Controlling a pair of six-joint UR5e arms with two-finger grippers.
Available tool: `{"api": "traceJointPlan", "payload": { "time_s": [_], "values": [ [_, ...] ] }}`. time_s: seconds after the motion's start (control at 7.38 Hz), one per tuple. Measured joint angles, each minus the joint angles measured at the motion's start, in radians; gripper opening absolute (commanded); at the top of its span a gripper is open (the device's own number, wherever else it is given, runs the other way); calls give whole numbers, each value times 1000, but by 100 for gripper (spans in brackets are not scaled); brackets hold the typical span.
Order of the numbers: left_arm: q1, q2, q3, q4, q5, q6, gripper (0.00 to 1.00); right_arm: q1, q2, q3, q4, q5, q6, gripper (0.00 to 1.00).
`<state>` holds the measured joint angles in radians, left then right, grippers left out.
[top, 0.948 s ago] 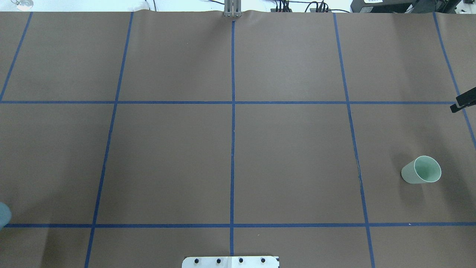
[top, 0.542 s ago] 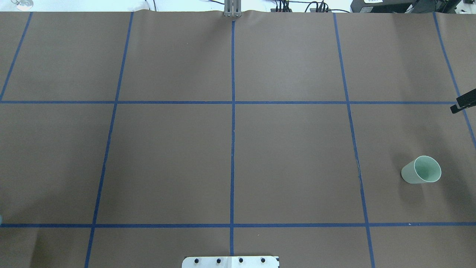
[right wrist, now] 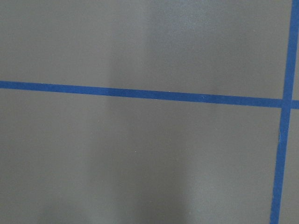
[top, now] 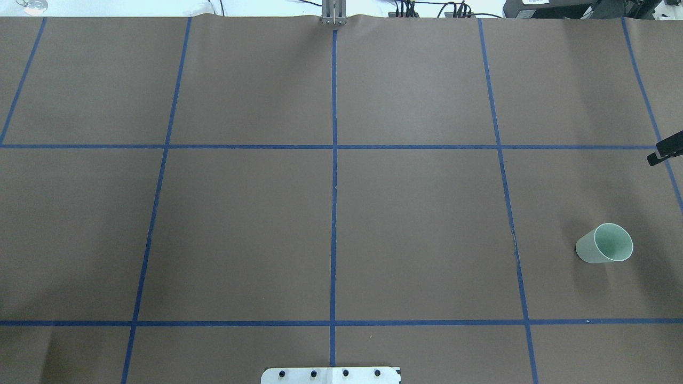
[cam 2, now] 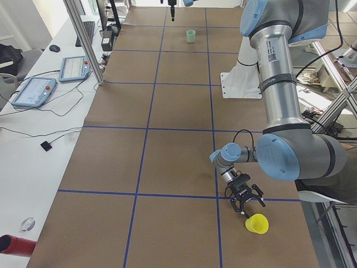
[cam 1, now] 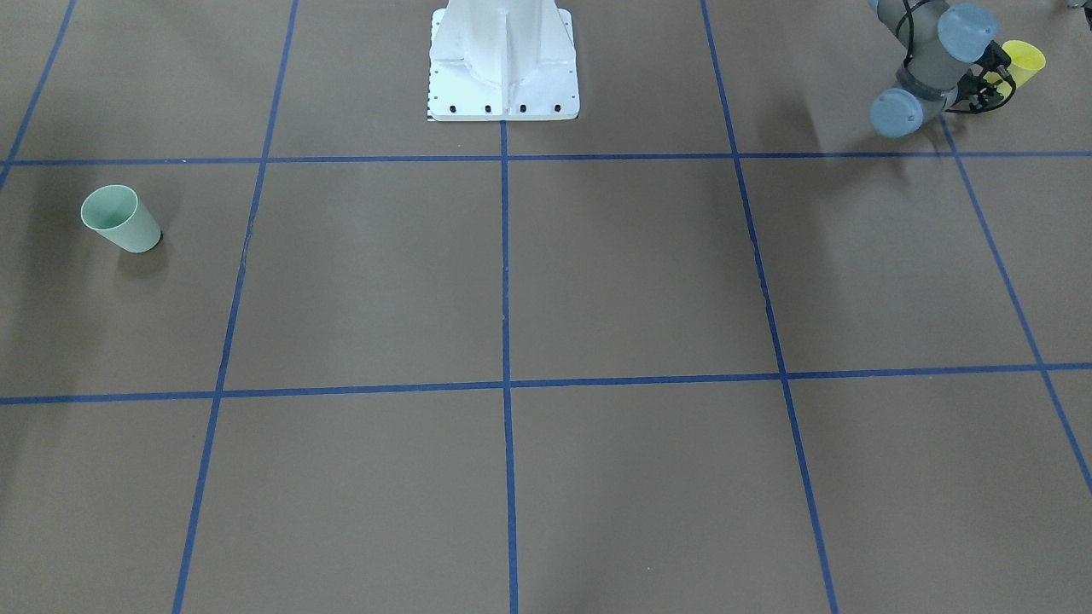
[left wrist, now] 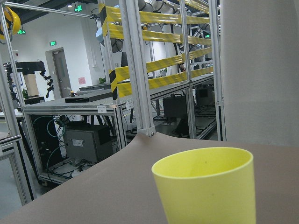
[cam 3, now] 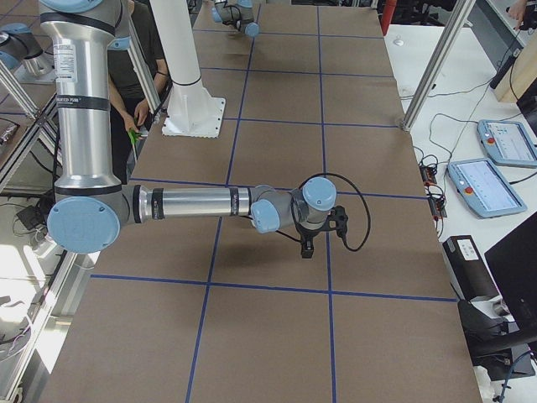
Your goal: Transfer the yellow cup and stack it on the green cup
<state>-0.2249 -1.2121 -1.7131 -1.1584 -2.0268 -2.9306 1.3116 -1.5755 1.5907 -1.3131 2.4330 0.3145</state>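
Note:
The yellow cup [cam 1: 1024, 60] stands upright near the table's corner on my left side; it also shows in the exterior left view [cam 2: 257, 224] and fills the left wrist view [left wrist: 205, 186]. My left gripper [cam 2: 248, 207] is low over the table, open, its fingers just short of the cup and not around it; it also shows in the front-facing view [cam 1: 990, 85]. The green cup [top: 605, 244] stands upright far off on my right side, also in the front-facing view [cam 1: 119, 220]. My right gripper [top: 652, 158] hangs at the overhead view's right edge, empty, open.
The brown table is divided by blue tape lines [top: 333, 213]. The white robot base [cam 1: 503, 68] sits at the table's near-robot edge. A person [cam 3: 143, 50] stands behind the base. Tablets [cam 2: 33, 92] and cables lie on the side desk.
A pale blue joint of my left arm has slid out of the overhead view's lower left edge. My right gripper has barely moved. The green cup has not moved.

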Motion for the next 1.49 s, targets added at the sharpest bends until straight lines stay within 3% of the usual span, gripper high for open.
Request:
{"api": "traceJointPlan", "payload": {
  "time_s": [0.54,1.49],
  "values": [
    [4,-2,-8,21,16,6,99,0,-4,-1,-1,3,0,100],
    [8,27,11,12,136,-17,99,0,-12,8,-1,8,0,100]
  ]
}}
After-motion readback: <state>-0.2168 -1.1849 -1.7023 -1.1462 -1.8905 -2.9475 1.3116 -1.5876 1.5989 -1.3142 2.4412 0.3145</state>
